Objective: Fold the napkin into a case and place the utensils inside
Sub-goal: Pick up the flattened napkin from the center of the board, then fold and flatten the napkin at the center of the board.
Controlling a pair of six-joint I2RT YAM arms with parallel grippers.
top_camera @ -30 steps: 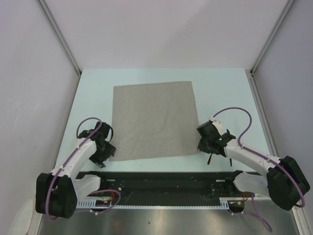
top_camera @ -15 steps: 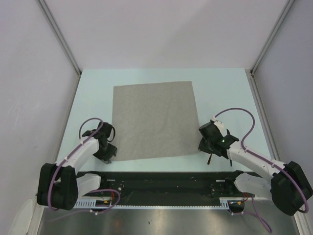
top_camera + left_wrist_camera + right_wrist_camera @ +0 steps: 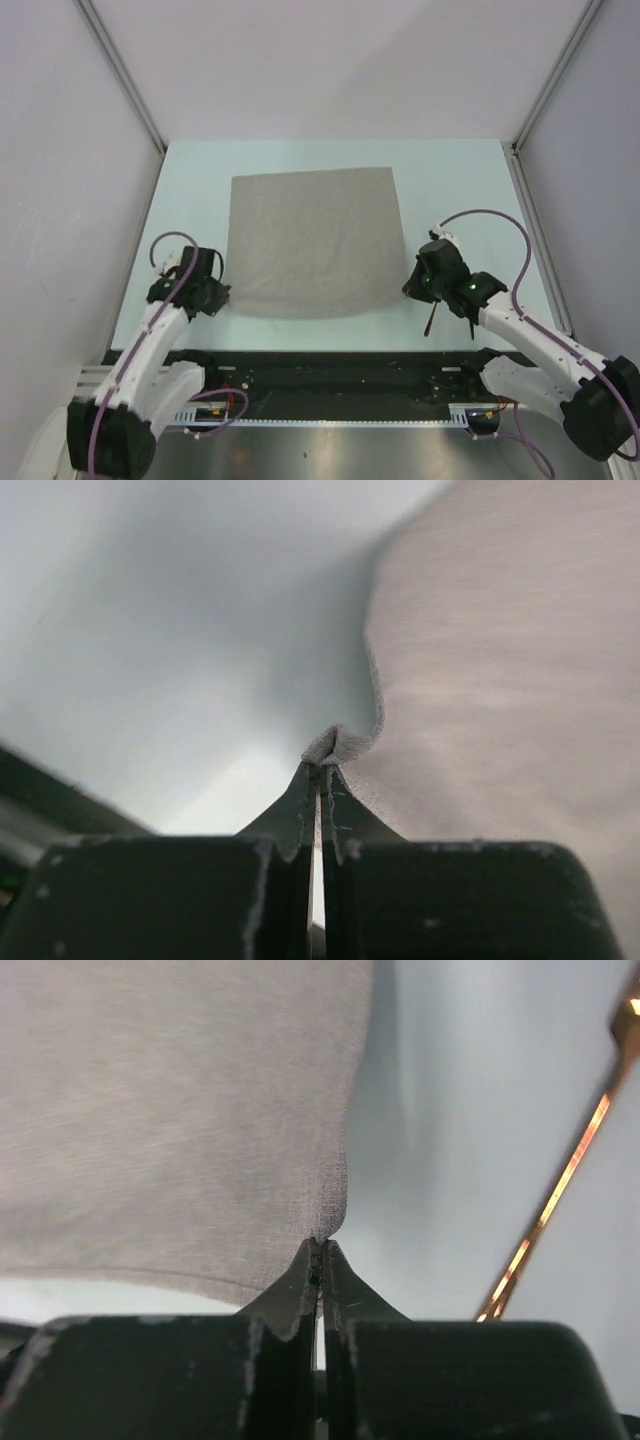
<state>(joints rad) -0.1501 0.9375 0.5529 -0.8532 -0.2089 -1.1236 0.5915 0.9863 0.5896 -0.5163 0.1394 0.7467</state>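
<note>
Left gripper (image 3: 320,772): jaws pressed together, pinching a small bunched tuck of the napkin (image 3: 500,660) right at the fingertips. This is the napkin's near-left corner. The cloth spreads ahead and to the right of the tips, and the edge curls up out of the pinch. Bare table (image 3: 180,630) lies ahead and to the left.

Right gripper (image 3: 319,1250): jaws also pressed together, nipping the napkin (image 3: 170,1110) at its near-right corner. The cloth fans ahead and to the left of the tips. Its side edge runs straight away from the pinch, and its near edge trails off to the left. The fork (image 3: 565,1185), copper and shiny, lies on the table to the right of the fingers. It is clear of them and slants away ahead and to the right.

From above: the left gripper (image 3: 224,300) and right gripper (image 3: 409,289) sit at opposite near corners of the napkin (image 3: 315,235). The cloth stretches between them and away from both, unfolded. Its near edge sags in a shallow curve between the two pinches, and the far part lies flat on the table (image 3: 460,190). A thin dark piece pokes out on the near side of the right gripper, beside the wrist. I cannot tell from this view which utensil it is.
</note>
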